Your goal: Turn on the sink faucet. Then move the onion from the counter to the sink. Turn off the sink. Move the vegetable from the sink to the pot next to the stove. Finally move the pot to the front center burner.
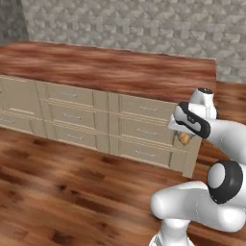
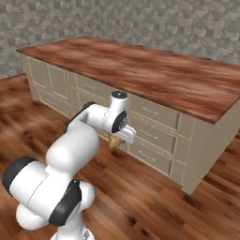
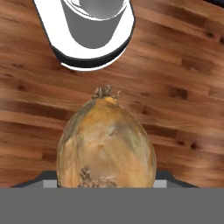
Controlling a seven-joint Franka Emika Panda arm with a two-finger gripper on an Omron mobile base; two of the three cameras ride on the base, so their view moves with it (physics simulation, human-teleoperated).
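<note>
Hand view: onion (image 3: 106, 142) in pincer (image 3: 106, 181), above wooden floor (image 3: 183, 87).

Counter top (image 1: 110, 67) bare from upper left to right — free passage over it. Drawer fronts (image 1: 72, 117) block mid-frame, just beside the gripper (image 1: 184, 139) with its onion (image 3: 106, 142) — wood floor (image 1: 57, 192) below is open.

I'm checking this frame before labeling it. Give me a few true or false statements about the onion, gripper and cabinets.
1. The onion is in the gripper. True.
2. The onion lies on the counter. False: it hangs in the gripper beside the drawers, above the wooden floor.
3. The onion's skin is golden brown. True.
4. The drawers are pulled open. False: every drawer front sits flush.
</note>
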